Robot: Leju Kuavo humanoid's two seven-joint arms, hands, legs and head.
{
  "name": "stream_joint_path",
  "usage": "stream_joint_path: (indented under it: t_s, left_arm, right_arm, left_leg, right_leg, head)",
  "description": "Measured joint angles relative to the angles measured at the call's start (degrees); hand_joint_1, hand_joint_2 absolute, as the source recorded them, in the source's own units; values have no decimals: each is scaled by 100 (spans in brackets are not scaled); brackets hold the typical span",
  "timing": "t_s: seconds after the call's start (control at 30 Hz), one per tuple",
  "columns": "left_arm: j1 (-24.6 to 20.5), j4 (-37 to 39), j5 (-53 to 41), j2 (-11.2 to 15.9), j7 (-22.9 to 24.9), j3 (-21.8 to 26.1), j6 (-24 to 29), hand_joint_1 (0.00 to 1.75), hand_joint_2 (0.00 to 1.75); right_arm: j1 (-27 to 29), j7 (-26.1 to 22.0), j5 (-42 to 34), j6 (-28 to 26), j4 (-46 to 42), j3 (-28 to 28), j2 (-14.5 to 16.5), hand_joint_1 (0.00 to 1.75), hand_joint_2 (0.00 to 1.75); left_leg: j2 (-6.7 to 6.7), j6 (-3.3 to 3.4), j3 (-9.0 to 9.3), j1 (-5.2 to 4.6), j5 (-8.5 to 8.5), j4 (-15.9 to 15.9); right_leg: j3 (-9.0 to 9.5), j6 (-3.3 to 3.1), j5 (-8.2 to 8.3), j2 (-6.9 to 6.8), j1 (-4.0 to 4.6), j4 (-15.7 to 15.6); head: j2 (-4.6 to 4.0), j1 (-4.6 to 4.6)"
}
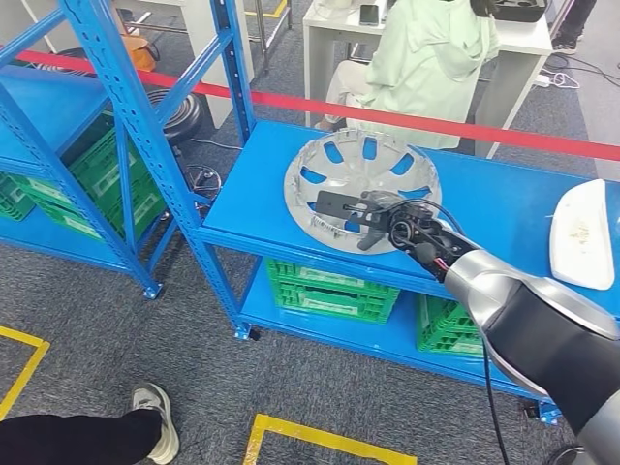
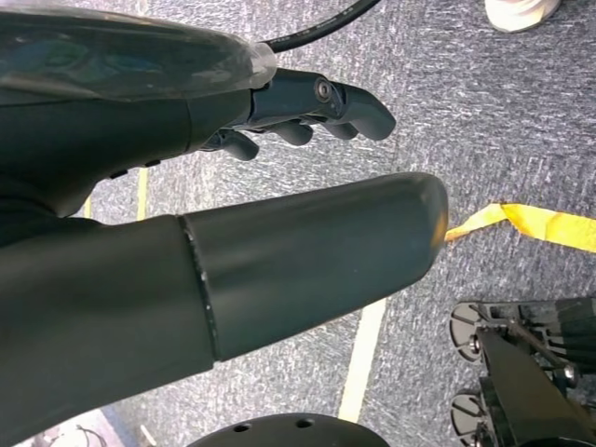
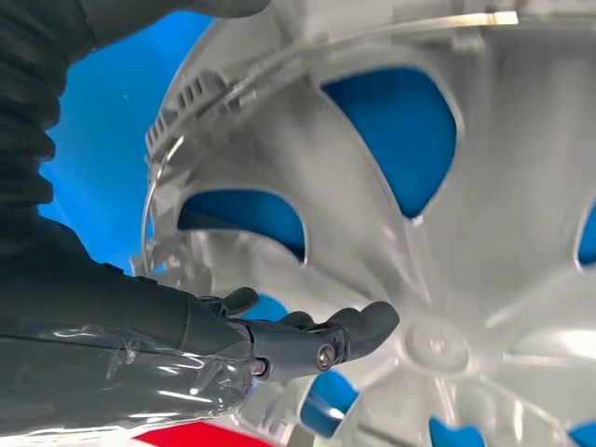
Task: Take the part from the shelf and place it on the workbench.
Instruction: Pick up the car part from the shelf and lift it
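1. The part, a silver hubcap [image 1: 361,189], lies flat, inner side up, on the blue shelf [image 1: 497,199] at the centre of my head view, a little above the middle.
2. My right hand [image 1: 365,215] reaches in from the lower right and sits over the hubcap's near rim. In the right wrist view its fingers [image 3: 331,337] stretch out over the hubcap [image 3: 422,233] toward the hub. I cannot tell whether they touch it; nothing is clasped.
3. My left hand [image 2: 281,186] hangs over grey carpet in the left wrist view, fingers [image 2: 331,102] loosely extended and apart from the thumb, holding nothing.
4. A white tray-like piece [image 1: 582,235] rests on the same shelf at the right edge of the frame, well apart from the hubcap.
5. Green crates [image 1: 332,288] sit on the lower level beneath the hubcap.
6. A red barrier tape [image 1: 439,121] crosses the upper frame behind the shelf; behind it a person in a pale green top [image 1: 427,58] sits at a white desk [image 1: 329,39].
7. A shoe [image 1: 157,417] and dark trouser leg show at lower left, beside yellow floor markings [image 1: 322,441].
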Motion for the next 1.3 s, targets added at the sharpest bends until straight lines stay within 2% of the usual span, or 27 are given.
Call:
stream_joint_path:
  t_s: [0.23,1.3]
  left_arm:
    - [-14,1,0,0,5,-24,0,0,0]
    - [-25,1,20,2,5,-125,-4,0,0]
  right_arm:
    - [34,43,8,176,3,2,0,0,175]
    - [30,40,69,297,42,7,7,0,175]
  left_leg:
    - [0,0,0,0,0,0]
    - [0,-2,2,0,2,0]
  right_leg:
    - [1,0,0,0,0,0]
    - [3,0,0,0,0,0]
  head:
    - [0,0]
    - [0,1]
